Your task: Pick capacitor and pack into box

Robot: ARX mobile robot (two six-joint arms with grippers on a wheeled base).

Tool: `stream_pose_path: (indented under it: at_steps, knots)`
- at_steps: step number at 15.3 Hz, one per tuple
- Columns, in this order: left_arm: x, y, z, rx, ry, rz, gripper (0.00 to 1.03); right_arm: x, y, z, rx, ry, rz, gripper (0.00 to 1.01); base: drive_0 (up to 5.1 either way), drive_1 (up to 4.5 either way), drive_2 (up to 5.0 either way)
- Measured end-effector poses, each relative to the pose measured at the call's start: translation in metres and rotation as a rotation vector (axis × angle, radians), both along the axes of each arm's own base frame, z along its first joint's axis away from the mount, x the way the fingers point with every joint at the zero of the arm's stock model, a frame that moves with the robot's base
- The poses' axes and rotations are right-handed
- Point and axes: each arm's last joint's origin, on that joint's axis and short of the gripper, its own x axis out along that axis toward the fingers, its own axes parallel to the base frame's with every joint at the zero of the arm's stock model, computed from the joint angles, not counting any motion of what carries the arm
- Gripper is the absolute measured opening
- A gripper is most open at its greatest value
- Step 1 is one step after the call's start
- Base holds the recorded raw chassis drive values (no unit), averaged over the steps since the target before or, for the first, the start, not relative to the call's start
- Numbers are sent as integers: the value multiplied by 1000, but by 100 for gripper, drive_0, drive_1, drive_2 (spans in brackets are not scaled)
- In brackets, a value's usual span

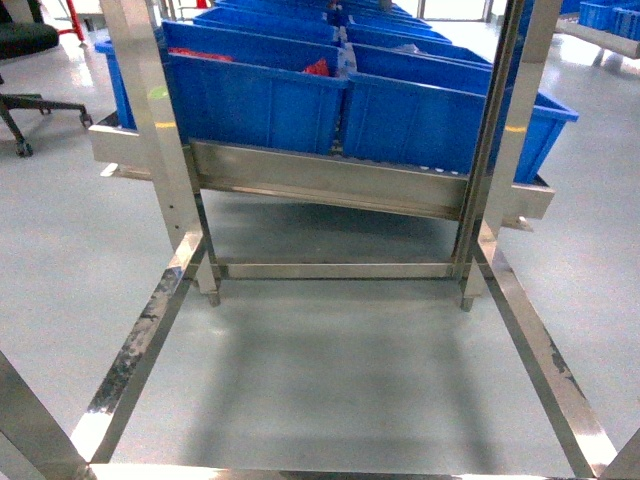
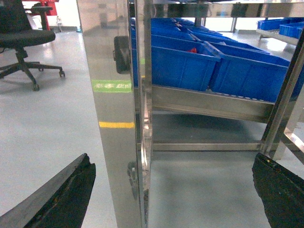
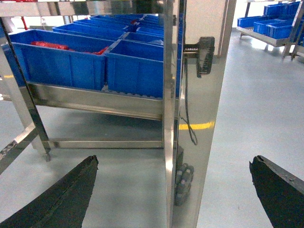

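Plainly, scene: steel rack (image 1: pixel 330 180) on a grey floor (image 1: pixel 330 380), seen from the front and slightly above.
Rack shelf: sloping steel ledge carrying rows of blue bins (image 1: pixel 260 100), set side by side and running back in depth.
Bin contents: something red (image 1: pixel 318 68) in one front-row bin; too small to identify.
Rack posts: polished upright (image 2: pixel 118 118) filling the middle of the left wrist view, another upright (image 3: pixel 190 118) filling the middle of the right wrist view; both mirror the room.
Lower frame: steel rails (image 1: pixel 150 340) angling toward the camera on either side, bare floor between them.
Left pincer (image 2: pixel 175 190): spread wide, dark fingertips (image 2: pixel 66 194) at the two lower corners of its wrist view, nothing between them but post and floor.
Right pincer (image 3: pixel 175 190): likewise wide apart, one dark fingertip (image 3: pixel 61 194) in each lower corner, gripping nothing.
Head view of arms: neither pincer visible.
Box: not visible in any view; position cannot be told.
Capacitor: not visible either.
Background: black office chair (image 2: pixel 23 38) on castors at far left, yellow bands on the steel posts, more blue bins (image 3: pixel 266 14) on a shelf at far right.
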Motion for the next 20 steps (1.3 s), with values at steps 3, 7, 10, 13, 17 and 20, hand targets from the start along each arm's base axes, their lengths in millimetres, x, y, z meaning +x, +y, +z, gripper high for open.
stream_pose_path:
  at_steps: [3,7,10,13,17,20]
  knots:
    - [0,0,0,0,0,0,98,0,0,0,0,0,0,98,0,0,0]
    - [0,0,0,0,0,0,98,0,0,0,0,0,0,98,0,0,0]
    - [0,0,0,0,2,0,98,0,0,0,0,2,0,98,0,0,0]
    - [0,0,0,0,3,-3,98,0,0,0,0,2,0,98,0,0,0]
    - [0,0,0,0,1,1,98,0,0,0,-2,0,2,98,0,0,0]
    - [0,0,0,0,1,0,98,0,0,0,1,0,-1,98,0,0,0]
